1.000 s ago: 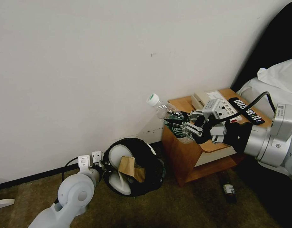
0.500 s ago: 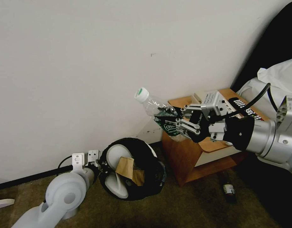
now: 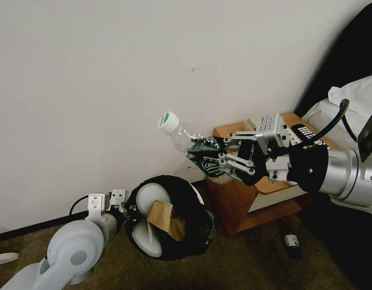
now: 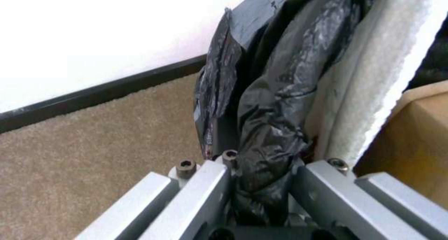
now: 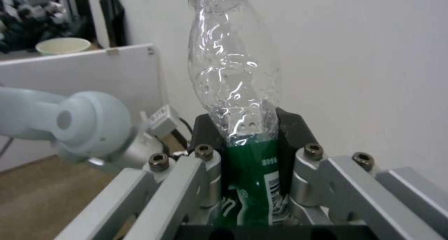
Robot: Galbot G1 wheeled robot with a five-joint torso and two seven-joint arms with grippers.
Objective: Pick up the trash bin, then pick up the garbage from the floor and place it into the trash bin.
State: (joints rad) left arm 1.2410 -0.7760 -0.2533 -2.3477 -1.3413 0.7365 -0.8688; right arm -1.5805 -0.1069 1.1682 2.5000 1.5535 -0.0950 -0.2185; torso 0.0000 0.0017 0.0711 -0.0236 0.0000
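The trash bin (image 3: 194, 233), lined with a black bag (image 4: 266, 103), is tipped with its mouth toward me. It holds a white slipper (image 3: 147, 225) and a brown cardboard piece (image 3: 163, 217). My left gripper (image 3: 125, 203) is shut on the bin's bagged rim (image 4: 261, 177), beside the slipper (image 4: 373, 75). My right gripper (image 3: 216, 155) is shut on a clear plastic bottle (image 3: 186, 139) with a green label and white cap. It holds the bottle in the air above and right of the bin, cap toward the wall. In the right wrist view the bottle (image 5: 233, 75) stands between the fingers (image 5: 205, 170).
A wooden nightstand (image 3: 242, 197) stands right of the bin, with a remote (image 3: 306, 135) and a white device on top. A dark bottle (image 3: 291, 241) lies on the carpet under its front. White bedding (image 3: 351, 100) is far right. A flat white piece (image 3: 4, 257) lies at far left.
My right gripper has carried the bottle left, away from the nightstand and closer to over the bin. The left arm has shifted a little left and up, still holding the bin.
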